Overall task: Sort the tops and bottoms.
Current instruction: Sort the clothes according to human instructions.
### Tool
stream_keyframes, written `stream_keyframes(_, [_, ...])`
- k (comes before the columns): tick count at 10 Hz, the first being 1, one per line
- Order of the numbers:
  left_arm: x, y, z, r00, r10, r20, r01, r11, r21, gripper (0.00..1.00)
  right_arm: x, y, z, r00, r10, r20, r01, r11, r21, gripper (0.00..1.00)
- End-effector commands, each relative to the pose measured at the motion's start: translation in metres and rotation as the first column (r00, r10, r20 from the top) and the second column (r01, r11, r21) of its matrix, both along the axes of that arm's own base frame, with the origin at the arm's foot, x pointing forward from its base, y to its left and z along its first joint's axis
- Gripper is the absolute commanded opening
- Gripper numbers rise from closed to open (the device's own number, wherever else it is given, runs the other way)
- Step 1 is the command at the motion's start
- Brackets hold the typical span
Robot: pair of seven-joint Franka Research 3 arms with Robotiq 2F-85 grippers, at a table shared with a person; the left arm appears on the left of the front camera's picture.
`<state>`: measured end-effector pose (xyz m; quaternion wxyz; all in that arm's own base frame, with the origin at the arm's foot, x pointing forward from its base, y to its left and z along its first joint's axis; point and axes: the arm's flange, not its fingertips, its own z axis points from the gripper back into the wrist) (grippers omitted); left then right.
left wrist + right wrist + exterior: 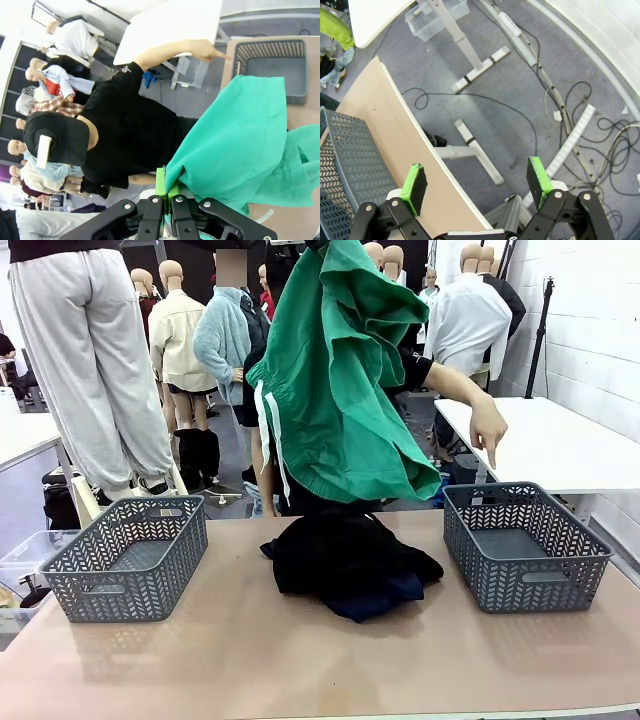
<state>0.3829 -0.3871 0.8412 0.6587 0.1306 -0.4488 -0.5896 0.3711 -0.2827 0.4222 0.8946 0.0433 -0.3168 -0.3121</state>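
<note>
The teal-green bottoms [340,390] hang high over the table's middle, their white drawstring [265,430] dangling on the left. In the left wrist view my left gripper [167,192] is shut on a fold of the bottoms [240,140]. A dark pile of garments [350,560] lies on the table below; I cannot tell which of them are tops. The person behind the cloth points a hand [488,430] down at the right grey basket [500,575]; that hand [210,50] nearly touches the basket [270,47]. My right gripper [475,170] stands open with nothing between its fingers, over the table's edge.
A second grey basket [150,570] stands at the table's left. The tan table [300,660] is bare in front. Under my right gripper lie the table's rim [385,125], a basket corner [345,160], and a floor with cables [600,125].
</note>
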Motion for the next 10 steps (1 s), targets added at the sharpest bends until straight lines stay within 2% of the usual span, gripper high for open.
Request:
stream_keyframes(1, [-0.002,0.001,0.004,1.0,-0.002,0.006,0.002,1.0,-0.003,0.0,-0.003,0.002,0.0,1.0,0.008,-0.002,-0.009,1.0,-0.019,1.0])
stream_keyframes(8, [0.0,0.0,0.0,1.0,0.0,0.0,0.0,1.0,0.0,0.0,-0.003,0.002,0.0,1.0,0.008,-0.002,-0.009,1.0,-0.019,1.0])
stream_keyframes(10, [0.035,-0.058,0.017,0.99,-0.132,0.044,0.133,0.991,-0.016,0.0,-0.003,0.002,0.0,1.0,0.008,-0.002,-0.009,1.0,-0.019,1.0])
